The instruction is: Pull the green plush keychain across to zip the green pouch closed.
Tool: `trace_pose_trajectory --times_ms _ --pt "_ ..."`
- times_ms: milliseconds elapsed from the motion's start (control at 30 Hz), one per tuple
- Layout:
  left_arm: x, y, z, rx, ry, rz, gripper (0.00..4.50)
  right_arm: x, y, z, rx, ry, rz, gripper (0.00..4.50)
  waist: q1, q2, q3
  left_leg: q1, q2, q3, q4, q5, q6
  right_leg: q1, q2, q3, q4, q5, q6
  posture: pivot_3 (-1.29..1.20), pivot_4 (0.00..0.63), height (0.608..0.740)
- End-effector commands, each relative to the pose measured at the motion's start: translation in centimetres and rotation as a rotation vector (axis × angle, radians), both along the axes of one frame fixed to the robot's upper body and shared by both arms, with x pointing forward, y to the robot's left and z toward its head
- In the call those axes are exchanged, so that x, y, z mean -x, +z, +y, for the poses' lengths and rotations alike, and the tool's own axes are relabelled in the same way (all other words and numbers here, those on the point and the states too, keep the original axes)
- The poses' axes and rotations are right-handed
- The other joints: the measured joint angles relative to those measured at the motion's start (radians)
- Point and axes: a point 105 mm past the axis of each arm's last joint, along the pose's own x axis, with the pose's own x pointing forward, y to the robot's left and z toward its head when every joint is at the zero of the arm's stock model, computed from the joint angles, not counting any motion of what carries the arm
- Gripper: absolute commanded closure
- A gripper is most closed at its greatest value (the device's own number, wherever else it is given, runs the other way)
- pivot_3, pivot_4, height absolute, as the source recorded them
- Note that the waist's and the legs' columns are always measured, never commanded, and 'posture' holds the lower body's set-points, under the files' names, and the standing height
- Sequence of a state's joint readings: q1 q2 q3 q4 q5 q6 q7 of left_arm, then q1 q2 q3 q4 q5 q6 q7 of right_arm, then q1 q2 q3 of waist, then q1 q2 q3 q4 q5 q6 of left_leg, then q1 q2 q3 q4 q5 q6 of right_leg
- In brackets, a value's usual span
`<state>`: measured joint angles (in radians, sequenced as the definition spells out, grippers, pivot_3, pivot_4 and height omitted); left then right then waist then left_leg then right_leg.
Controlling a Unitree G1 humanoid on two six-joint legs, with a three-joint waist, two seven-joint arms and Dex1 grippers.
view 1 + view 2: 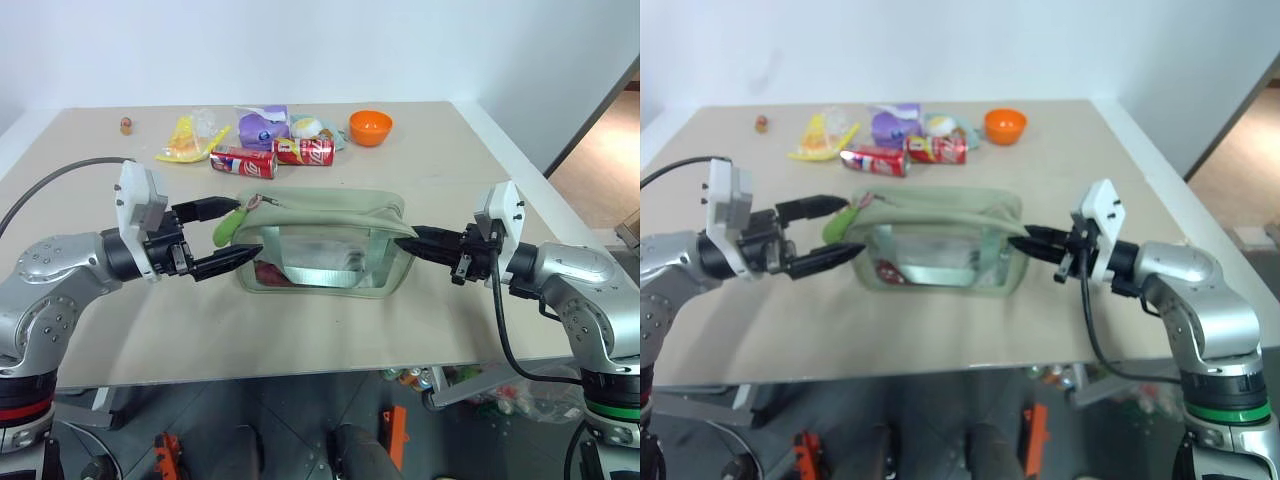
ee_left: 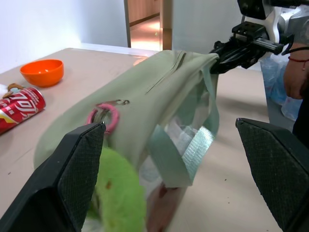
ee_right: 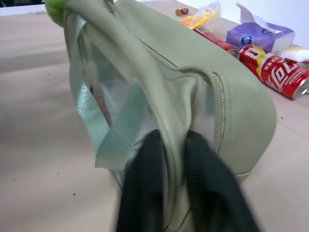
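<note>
The green pouch [image 1: 320, 235] stands at the table's middle, its top zipper drawn to the left end. There the green plush keychain [image 1: 228, 227] hangs from a pink ring [image 2: 103, 116]. My left gripper [image 1: 245, 228] is open with one finger on each side of the keychain [image 2: 116, 193], which lies close against one finger [image 2: 72, 183]. At the pouch's right end, my right gripper [image 1: 402, 240] is shut on a fold of the green fabric. The wrist view shows that fold pinched between its two fingertips [image 3: 154, 145].
Behind the pouch lie two red cans [image 1: 243, 161] [image 1: 304, 151], a purple tissue pack [image 1: 262, 126], a yellow wrapper [image 1: 184, 140] and an orange bowl [image 1: 370, 127]. A person's hand [image 2: 294, 72] shows beyond the table's right side. The table's front edge runs well below the pouch.
</note>
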<state>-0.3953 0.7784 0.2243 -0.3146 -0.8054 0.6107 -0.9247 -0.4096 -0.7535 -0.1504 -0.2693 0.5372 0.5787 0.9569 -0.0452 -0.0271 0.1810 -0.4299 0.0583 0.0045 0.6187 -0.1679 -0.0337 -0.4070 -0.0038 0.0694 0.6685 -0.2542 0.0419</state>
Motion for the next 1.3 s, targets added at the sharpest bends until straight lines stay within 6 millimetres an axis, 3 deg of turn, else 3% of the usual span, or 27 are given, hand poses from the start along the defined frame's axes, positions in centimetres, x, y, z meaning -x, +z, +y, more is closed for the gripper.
trace_pose_trajectory --times_ms 33,200,333,500,667,833,1033,1133,1300 --pt "-0.1 1.6 1.3 0.006 0.032 -0.05 0.0 0.1 0.7 0.1 -0.005 0.008 -0.041 4.47 0.0 0.0 0.0 0.0 0.0 0.0 0.0 0.0 0.0 0.0 0.0 0.0 0.0 0.0 0.0 0.0 0.15 0.74" --pt "-0.8 1.9 2.7 0.029 0.086 -0.033 0.0 0.3 0.5 0.0 0.006 0.007 -0.05 4.47 0.0 0.0 0.0 0.0 0.0 0.0 0.0 0.0 0.0 0.0 0.0 0.0 0.0 0.0 0.0 0.0 0.15 0.74" --pt "-1.6 0.7 3.4 0.036 0.126 -0.014 0.0 0.4 0.5 -0.1 0.014 0.007 -0.063 4.47 0.0 0.0 0.0 0.0 0.0 0.0 0.0 0.0 0.0 0.0 0.0 0.0 0.0 0.0 0.0 0.0 0.15 0.74" --pt "-2.1 -1.3 2.7 0.008 0.099 0.01 0.0 0.5 0.5 -0.1 0.023 0.006 -0.072 4.47 0.0 0.0 0.0 0.0 0.0 0.0 0.0 0.0 0.0 0.0 0.0 0.0 0.0 0.0 0.0 0.0 0.15 0.74" --pt "-2.1 -1.7 2.0 0.013 0.069 0.016 0.0 0.6 0.6 -0.3 0.033 0.003 -0.075 4.47 0.001 0.0 0.0 0.0 0.0 0.0 0.0 0.0 0.0 0.0 0.0 0.0 0.0 0.0 0.0 0.0 0.15 0.74" --pt "-2.5 -0.7 2.4 0.056 0.102 -0.032 1.39 0.6 0.5 -0.5 0.046 -0.002 -0.075 4.5 0.001 0.0 0.0 0.0 0.0 0.0 0.0 0.0 0.0 0.0 0.0 0.0 0.0 0.0 0.0 0.0 0.15 0.74" --pt "-2.3 -0.5 2.8 0.066 0.109 -0.036 3.63 0.5 0.3 -0.6 0.055 -0.002 -0.076 4.5 0.001 0.0 0.0 0.0 0.0 0.0 0.0 0.0 0.0 0.0 0.0 0.0 0.0 0.0 0.0 0.0 0.15 0.74" --pt "-2.4 0.8 2.6 0.116 0.109 -0.067 4.47 0.4 0.3 -0.6 0.063 0.0 -0.081 4.5 0.001 0.0 0.0 0.0 0.0 0.0 0.0 0.0 0.0 0.0 0.0 0.0 0.0 0.0 0.0 0.0 0.15 0.74" --pt "-2.2 3.8 0.0 0.114 0.026 -0.18 4.47 0.4 0.4 -0.6 0.068 0.009 -0.085 4.5 0.004 0.0 0.0 0.0 0.0 0.0 0.001 0.0 0.0 0.001 0.0 0.0 0.0 0.0 0.001 0.0 0.15 0.74"
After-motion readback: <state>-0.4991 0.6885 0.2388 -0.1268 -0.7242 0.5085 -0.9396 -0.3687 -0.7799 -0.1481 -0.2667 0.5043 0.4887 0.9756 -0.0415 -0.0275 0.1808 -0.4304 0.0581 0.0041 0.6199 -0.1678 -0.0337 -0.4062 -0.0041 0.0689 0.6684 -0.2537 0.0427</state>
